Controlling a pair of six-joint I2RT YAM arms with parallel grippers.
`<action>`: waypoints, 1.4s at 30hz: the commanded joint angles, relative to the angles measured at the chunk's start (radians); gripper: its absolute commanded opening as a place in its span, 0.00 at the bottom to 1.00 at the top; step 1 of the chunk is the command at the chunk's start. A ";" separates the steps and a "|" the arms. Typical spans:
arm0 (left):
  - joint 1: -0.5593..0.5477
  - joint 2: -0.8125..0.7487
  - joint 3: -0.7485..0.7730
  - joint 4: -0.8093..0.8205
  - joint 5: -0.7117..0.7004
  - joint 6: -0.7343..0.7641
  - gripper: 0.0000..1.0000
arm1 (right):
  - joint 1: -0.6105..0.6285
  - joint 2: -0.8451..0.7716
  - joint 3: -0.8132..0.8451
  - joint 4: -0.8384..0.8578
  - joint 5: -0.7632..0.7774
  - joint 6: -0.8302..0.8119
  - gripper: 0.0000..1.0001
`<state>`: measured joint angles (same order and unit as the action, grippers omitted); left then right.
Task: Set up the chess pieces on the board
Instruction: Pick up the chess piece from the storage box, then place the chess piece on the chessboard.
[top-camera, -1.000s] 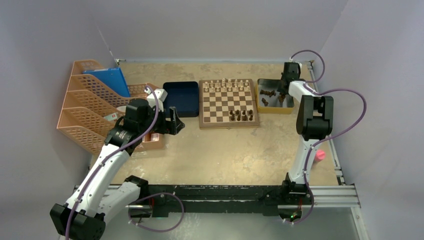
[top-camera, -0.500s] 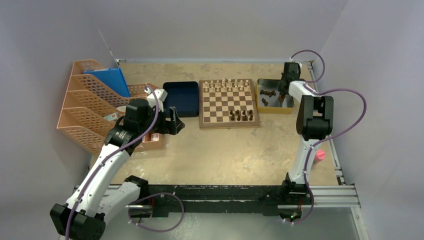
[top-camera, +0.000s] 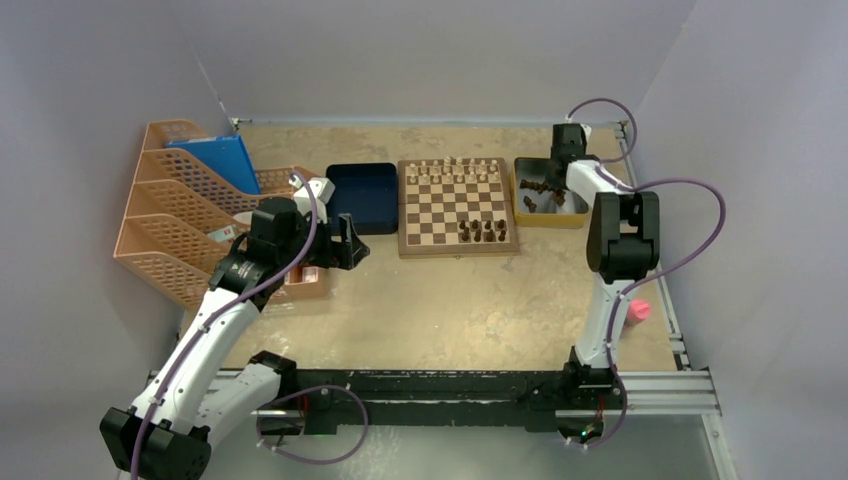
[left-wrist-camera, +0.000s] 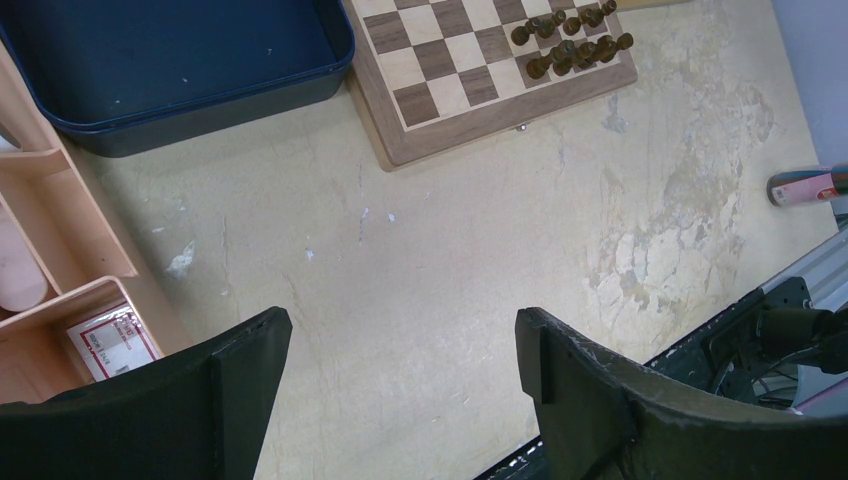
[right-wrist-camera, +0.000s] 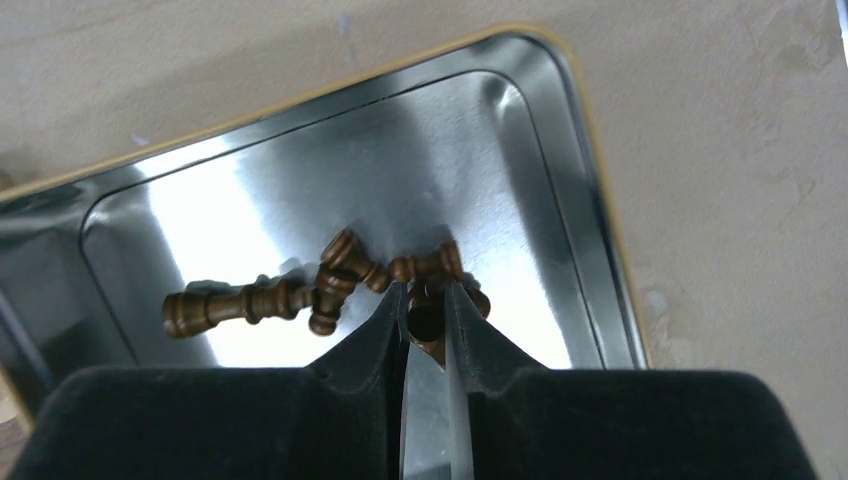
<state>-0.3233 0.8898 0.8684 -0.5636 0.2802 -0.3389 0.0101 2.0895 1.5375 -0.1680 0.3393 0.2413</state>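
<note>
Closed on one chess piece (right-wrist-camera: 423, 322) in the silver tray (right-wrist-camera: 250, 160), the right gripper (right-wrist-camera: 425, 300) may drag the touching neighbour pieces (right-wrist-camera: 345, 262) along.

Left arm (top-camera: 215, 320): base at 7 o'clock in the top view, white link slanting toward 1 o'clock, folded at the dark wrist joint.
Left wrist: turned so the gripper faces 3 o'clock, angled down toward the table.
Left gripper (left-wrist-camera: 400, 330): jaws spread wide, nothing between the fingers (left-wrist-camera: 240, 365).
Right arm (top-camera: 605, 310): base at 5 o'clock, rising toward 12 o'clock to a dark elbow, with the forearm reaching on toward 11 o'clock.
Right wrist: pitched downward at the far end of the reach.
Right gripper (right-wrist-camera: 425, 300): fingers drawn almost together, pinching a chess piece (right-wrist-camera: 424, 320) at their tips.
</note>
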 joint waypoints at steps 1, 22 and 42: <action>-0.005 -0.008 -0.003 0.022 0.007 0.005 0.83 | 0.029 -0.104 0.044 -0.035 0.076 0.033 0.13; -0.005 -0.023 -0.002 0.019 -0.008 0.005 0.83 | 0.140 -0.315 0.075 -0.136 0.032 0.024 0.13; -0.002 -0.109 0.017 -0.009 -0.218 -0.017 0.85 | 0.654 -0.387 -0.090 -0.020 -0.111 0.159 0.13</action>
<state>-0.3233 0.8185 0.8684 -0.5735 0.1535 -0.3405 0.5732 1.6836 1.4689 -0.2546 0.2420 0.3485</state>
